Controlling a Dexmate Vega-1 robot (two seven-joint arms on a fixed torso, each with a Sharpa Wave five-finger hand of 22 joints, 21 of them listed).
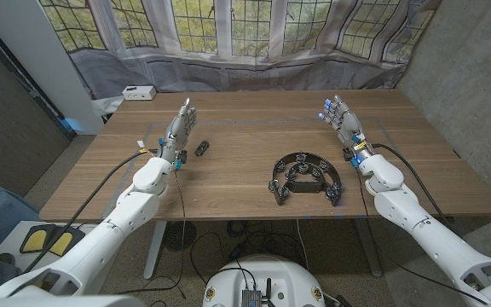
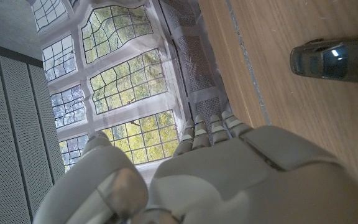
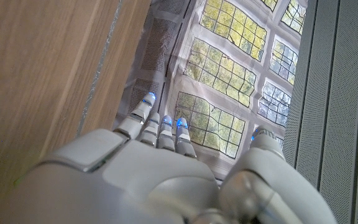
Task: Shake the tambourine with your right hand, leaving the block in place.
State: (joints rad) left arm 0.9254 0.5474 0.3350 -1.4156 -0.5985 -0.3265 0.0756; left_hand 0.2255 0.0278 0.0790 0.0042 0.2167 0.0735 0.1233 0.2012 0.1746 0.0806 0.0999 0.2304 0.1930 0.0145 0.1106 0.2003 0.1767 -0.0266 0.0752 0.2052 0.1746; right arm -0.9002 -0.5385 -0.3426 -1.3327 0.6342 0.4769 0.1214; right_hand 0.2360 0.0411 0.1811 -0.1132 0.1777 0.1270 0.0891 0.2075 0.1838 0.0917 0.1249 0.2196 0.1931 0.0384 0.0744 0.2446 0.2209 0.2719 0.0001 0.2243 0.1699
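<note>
While the right hand is waiting released at the far right, the tambourine is lying nearer, centre-right on the counter; it should be reaching back, avoiding the block at the left.

Soft daylight from windows; blurry, faint shadows.

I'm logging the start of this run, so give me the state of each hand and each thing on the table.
left hand: open, holding nothing, beside the block
right hand: open, holding nothing, apart from the tambourine
tambourine: lying on the table, untouched
block: lying on the table, untouched
</note>
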